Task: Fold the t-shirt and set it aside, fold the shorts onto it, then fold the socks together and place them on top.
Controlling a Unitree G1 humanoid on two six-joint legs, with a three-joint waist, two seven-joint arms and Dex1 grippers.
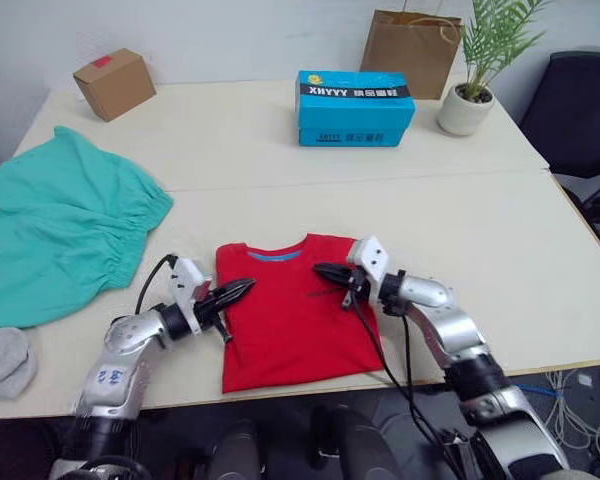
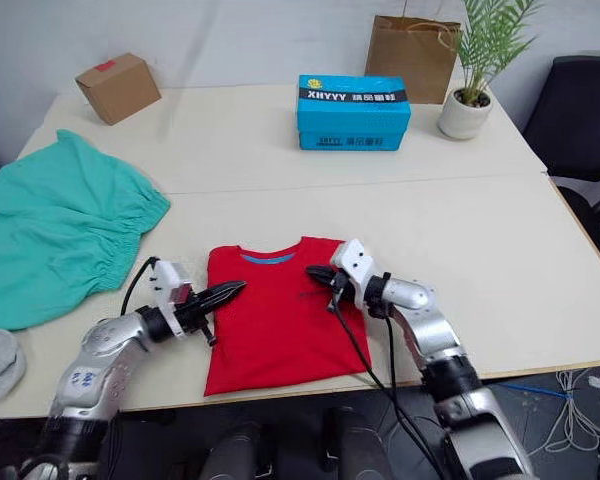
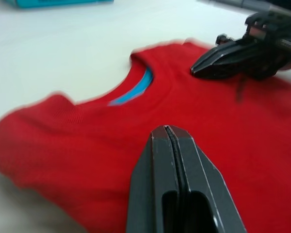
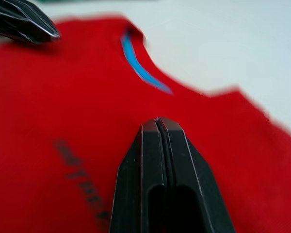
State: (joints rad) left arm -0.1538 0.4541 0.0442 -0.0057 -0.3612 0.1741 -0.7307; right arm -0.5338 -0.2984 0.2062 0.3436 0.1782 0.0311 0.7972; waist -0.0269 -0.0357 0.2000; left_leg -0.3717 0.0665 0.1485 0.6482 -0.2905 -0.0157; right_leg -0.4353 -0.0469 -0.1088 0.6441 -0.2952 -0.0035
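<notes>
Blue box (image 1: 356,108) reads "XHYYY"; t-shirt (image 1: 292,318) folded.

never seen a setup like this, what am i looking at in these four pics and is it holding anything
This is a two-armed humanoid robot at a table. The two wide pictures come from its head cameras, looking down over its arms. The two close-ups come from cameras on each wrist, looking along that arm's black fingers.

On the table: a red t-shirt already folded narrow, teal shorts, grey socks, a blue box, a cardboard box, a paper bag and a potted plant.

The left gripper and the right gripper are both shut over the shirt, holding nothing.
</notes>
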